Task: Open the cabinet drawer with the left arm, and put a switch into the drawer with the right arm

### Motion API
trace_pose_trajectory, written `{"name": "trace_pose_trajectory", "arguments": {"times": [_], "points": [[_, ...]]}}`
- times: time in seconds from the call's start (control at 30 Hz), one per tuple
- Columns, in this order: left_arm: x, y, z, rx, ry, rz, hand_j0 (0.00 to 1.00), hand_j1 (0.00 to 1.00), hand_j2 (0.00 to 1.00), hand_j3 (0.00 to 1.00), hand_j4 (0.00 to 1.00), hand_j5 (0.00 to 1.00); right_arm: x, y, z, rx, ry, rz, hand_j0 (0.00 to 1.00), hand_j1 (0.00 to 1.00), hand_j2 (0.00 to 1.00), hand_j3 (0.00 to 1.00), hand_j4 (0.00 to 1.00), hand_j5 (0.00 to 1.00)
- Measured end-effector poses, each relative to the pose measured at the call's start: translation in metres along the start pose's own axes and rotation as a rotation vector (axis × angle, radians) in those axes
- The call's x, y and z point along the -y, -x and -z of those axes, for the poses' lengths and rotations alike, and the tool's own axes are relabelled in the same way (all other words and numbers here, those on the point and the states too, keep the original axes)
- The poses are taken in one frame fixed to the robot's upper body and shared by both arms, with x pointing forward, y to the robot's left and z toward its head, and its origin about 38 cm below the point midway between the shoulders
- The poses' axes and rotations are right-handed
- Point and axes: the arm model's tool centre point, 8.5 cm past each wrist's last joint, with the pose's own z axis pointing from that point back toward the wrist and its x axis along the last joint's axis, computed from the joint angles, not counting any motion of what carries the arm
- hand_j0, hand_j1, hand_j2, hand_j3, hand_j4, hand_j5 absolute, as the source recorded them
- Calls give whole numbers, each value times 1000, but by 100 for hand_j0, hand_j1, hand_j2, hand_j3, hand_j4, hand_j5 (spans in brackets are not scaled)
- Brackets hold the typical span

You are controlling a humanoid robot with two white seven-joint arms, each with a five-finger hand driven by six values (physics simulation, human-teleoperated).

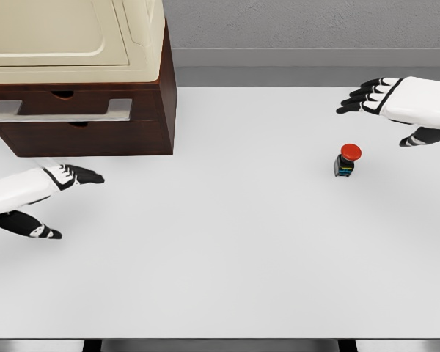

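Observation:
A dark brown cabinet (88, 136) with a cream top stands at the table's far left. Its drawer sits closed, with a silver bar handle (62, 111) across the front. My left hand (59, 194) hovers below and in front of the handle, open, fingers pointing right, touching nothing. A switch (346, 160) with a red button on a small black body stands upright right of centre. My right hand (385, 103) floats above and to the right of the switch, open with fingers stretched to the left, apart from it.
The white table (227, 257) stretches wide between the cabinet and the switch, its front edge near the bottom of the picture. A grey wall runs behind it.

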Motion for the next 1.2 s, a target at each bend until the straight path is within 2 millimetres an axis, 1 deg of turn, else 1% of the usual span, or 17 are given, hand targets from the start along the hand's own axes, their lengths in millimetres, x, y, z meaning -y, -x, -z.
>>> {"name": "trace_pose_trajectory", "arguments": {"times": [0.13, 0.17, 0.2, 0.23, 0.3, 0.43, 0.53, 0.57, 0.6, 0.67, 0.7, 0.77, 0.87, 0.93, 1.07, 1.1, 1.2], "points": [[18, -10, 18, 68, 93, -44, 100, 100, 100, 100, 100, 100, -4, -1, 1, 3, -4, 8, 100, 100, 100, 100, 100, 100], [21, -14, 21, 85, 109, -54, 100, 100, 100, 100, 100, 100, 2, 2, -2, -6, 6, 2, 100, 100, 100, 100, 100, 100], [20, -18, 22, 104, 121, -64, 100, 100, 100, 100, 100, 100, 4, 6, -5, -20, 13, 2, 100, 100, 100, 100, 100, 100], [14, -22, 23, 124, 127, -74, 100, 100, 100, 100, 100, 100, 1, 9, -8, -32, 16, 15, 100, 100, 100, 100, 100, 100], [7, -28, 18, 155, 159, -134, 100, 100, 100, 100, 100, 100, 4, 14, -14, -52, 29, 18, 100, 100, 100, 100, 100, 100], [-32, -33, -1, 187, 121, -234, 100, 100, 100, 100, 100, 100, 6, 15, -16, -57, 35, 13, 100, 100, 100, 100, 100, 100], [-70, -41, -9, 215, 55, -226, 100, 100, 100, 100, 100, 100, 7, 13, -14, -53, 29, 1, 100, 100, 100, 100, 100, 100], [-84, -45, -11, 231, 24, -223, 100, 100, 100, 100, 100, 100, 5, 12, -11, -51, 16, -5, 100, 100, 100, 100, 100, 100], [-105, -49, -13, 235, -16, -221, 100, 100, 100, 100, 100, 100, 1, 10, -6, -49, -3, -17, 100, 100, 100, 100, 100, 100], [-120, -51, -15, 220, -46, -248, 100, 100, 100, 100, 100, 100, -8, 7, 5, -45, -37, -38, 100, 100, 100, 100, 100, 100], [-134, -54, -17, 204, -67, -251, 100, 100, 100, 100, 100, 100, -10, 7, 8, -46, -46, -44, 100, 100, 100, 100, 100, 100], [-138, -50, -16, 159, -67, -293, 100, 100, 100, 100, 100, 100, -15, 7, 12, -48, -59, -47, 100, 100, 100, 100, 100, 100], [-136, -46, -14, 121, -52, -299, 100, 100, 100, 100, 100, 100, -20, 6, 19, -41, -73, -45, 100, 100, 100, 100, 100, 100], [-133, -44, -11, 100, -39, -292, 100, 100, 100, 100, 100, 100, -22, 6, 21, -40, -79, -43, 100, 100, 100, 100, 100, 100], [-132, -36, 3, 18, -20, -300, 100, 100, 100, 100, 100, 100, -33, 7, 27, -43, -117, -45, 100, 100, 100, 100, 100, 100], [-131, -33, 5, -1, -17, -305, 100, 100, 100, 100, 100, 100, -33, 8, 28, -46, -118, -50, 100, 100, 100, 100, 100, 100], [-131, -25, 7, -43, -19, -320, 100, 100, 100, 100, 100, 100, -39, 12, 32, -57, -131, -39, 100, 100, 100, 100, 100, 100]]}}
